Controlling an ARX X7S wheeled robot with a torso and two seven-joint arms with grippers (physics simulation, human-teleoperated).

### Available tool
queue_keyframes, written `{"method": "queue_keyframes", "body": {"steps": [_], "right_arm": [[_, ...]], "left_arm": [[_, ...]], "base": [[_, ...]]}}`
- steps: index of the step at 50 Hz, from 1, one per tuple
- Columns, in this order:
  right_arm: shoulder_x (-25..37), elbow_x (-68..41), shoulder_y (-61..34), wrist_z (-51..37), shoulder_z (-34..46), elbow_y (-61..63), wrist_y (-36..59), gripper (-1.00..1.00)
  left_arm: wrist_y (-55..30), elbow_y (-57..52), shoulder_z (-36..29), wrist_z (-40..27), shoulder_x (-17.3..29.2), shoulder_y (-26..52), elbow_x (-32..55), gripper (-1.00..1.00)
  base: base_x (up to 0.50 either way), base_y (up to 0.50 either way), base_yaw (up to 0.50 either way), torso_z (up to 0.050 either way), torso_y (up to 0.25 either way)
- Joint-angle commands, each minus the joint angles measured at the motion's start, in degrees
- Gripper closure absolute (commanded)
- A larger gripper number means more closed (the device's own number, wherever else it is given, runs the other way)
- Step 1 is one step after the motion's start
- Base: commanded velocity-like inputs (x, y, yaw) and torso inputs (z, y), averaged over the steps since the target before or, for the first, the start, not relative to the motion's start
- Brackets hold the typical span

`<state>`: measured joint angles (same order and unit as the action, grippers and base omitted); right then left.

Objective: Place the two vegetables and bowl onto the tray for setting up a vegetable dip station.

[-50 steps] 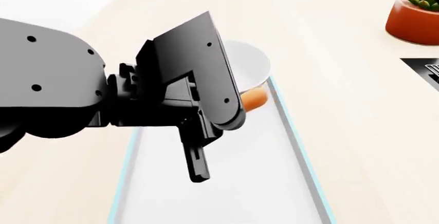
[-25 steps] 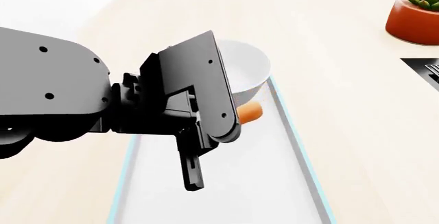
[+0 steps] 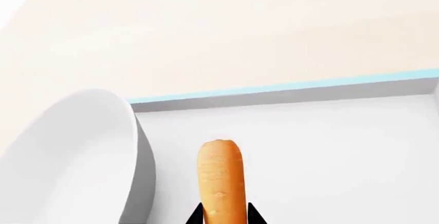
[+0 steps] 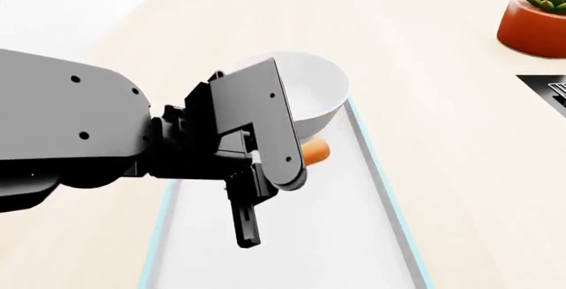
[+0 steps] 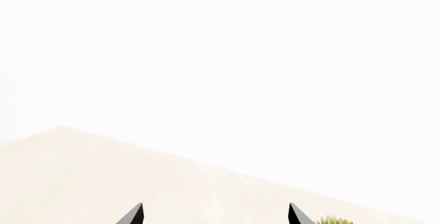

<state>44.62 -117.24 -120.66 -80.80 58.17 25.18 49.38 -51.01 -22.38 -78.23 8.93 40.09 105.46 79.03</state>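
Currently the left gripper (image 3: 222,218) has its jaws clamped on the carrot (image 3: 220,178): in the left wrist view both black jaw tips sit tight against the carrot's sides, and it sticks straight out ahead of the jaws over the tray (image 3: 329,147) floor. Can't tell if the carrot touches the floor or hangs just above it. Bowl (image 3: 75,157) sits just to one side of the jaws, near the carrot but not touching, its rim reaching the tray's light blue edge ahead. Head view agrees: left arm body covers most of the grasp, only the carrot's orange end (image 4: 315,152) pokes out past the jaws, right beside the bowl (image 4: 309,90) at the tray's (image 4: 389,209) far end. Right gripper (image 5: 215,215) is held well away, jaws wide apart with nothing between them, two tips showing over bare table (image 5: 103,178); a potted plant (image 5: 332,220) sits just beyond one tip. Cucumber not visible in any view.
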Motion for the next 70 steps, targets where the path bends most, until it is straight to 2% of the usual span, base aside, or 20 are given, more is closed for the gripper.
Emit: {"method": "queue_keyframes", "body": {"steps": [1,17,18,35,41,46,49,52,55,58,60,62,70], "right_arm": [[-0.06,-0.01,-0.15,-0.01,0.10,-0.02,0.02,-1.00],[-0.08,-0.28,-0.38,-0.15,0.19,0.15,-0.01,-1.00],[-0.03,-0.27,-0.36,-0.12,0.16,0.23,-0.03,-1.00],[-0.09,0.19,-0.12,0.15,0.36,-0.01,-0.12,-1.00],[0.04,0.21,-0.12,0.18,0.38,-0.01,-0.11,-1.00],[0.14,0.14,-0.20,0.09,0.41,0.01,-0.07,-1.00],[0.11,-0.09,-0.45,0.00,0.39,0.02,0.00,-1.00],[0.22,-0.06,-0.47,-0.01,0.38,0.05,0.00,-1.00],[-0.04,0.38,-0.84,0.51,0.24,-0.04,0.28,-1.00],[-0.21,0.77,-0.74,0.76,0.29,0.03,0.38,-1.00],[-0.31,1.27,-0.32,1.07,0.39,-0.06,0.30,-1.00],[-0.59,1.48,-0.11,1.48,0.32,-0.05,0.15,-1.00],[2.03,7.08,1.65,4.62,-2.67,1.47,-2.49,-1.00]], "left_arm": [[-0.19,-0.12,-0.03,-0.64,-0.19,-0.41,0.30,1.00],[0.35,-0.31,-0.13,-0.82,-0.18,-1.25,-0.57,1.00],[0.46,-0.06,-0.04,-0.97,-0.28,-1.28,-0.61,-1.00],[2.38,-0.51,2.15,-1.26,0.68,-1.46,1.17,-1.00],[6.18,-1.64,8.44,-3.20,2.36,0.82,8.84,-1.00],[11.92,-2.22,15.67,-8.52,3.58,3.47,18.70,-1.00],[15.41,-3.64,19.24,-10.64,5.02,4.37,20.61,-1.00],[17.31,-3.40,20.81,-14.96,6.10,4.97,19.96,-1.00],[22.55,-3.82,24.82,-23.49,8.65,5.15,22.26,-1.00],[24.48,-4.44,26.19,-36.49,10.80,6.22,20.64,-1.00],[23.46,-4.82,25.65,-51.14,12.25,8.30,19.70,-1.00],[23.80,-6.11,26.04,-59.74,12.84,9.43,18.46,-1.00],[30.69,-10.18,29.91,-73.46,14.78,7.79,16.56,-1.00]], "base": [[0.00,0.00,0.00,0.000,0.000],[0.00,0.00,0.00,0.000,0.001],[0.00,0.00,0.00,0.000,0.000],[0.00,0.00,0.00,0.000,0.000],[0.00,0.00,0.00,0.000,0.000],[0.00,0.00,0.00,0.000,0.000],[0.00,0.00,0.00,0.000,0.000],[0.00,0.00,0.00,0.000,0.000],[0.00,0.00,0.00,0.000,0.000],[0.00,0.00,0.00,0.000,0.000],[0.00,0.00,0.00,0.000,0.000],[0.00,0.00,0.00,0.000,0.000],[0.00,0.00,0.00,0.000,0.000]]}}
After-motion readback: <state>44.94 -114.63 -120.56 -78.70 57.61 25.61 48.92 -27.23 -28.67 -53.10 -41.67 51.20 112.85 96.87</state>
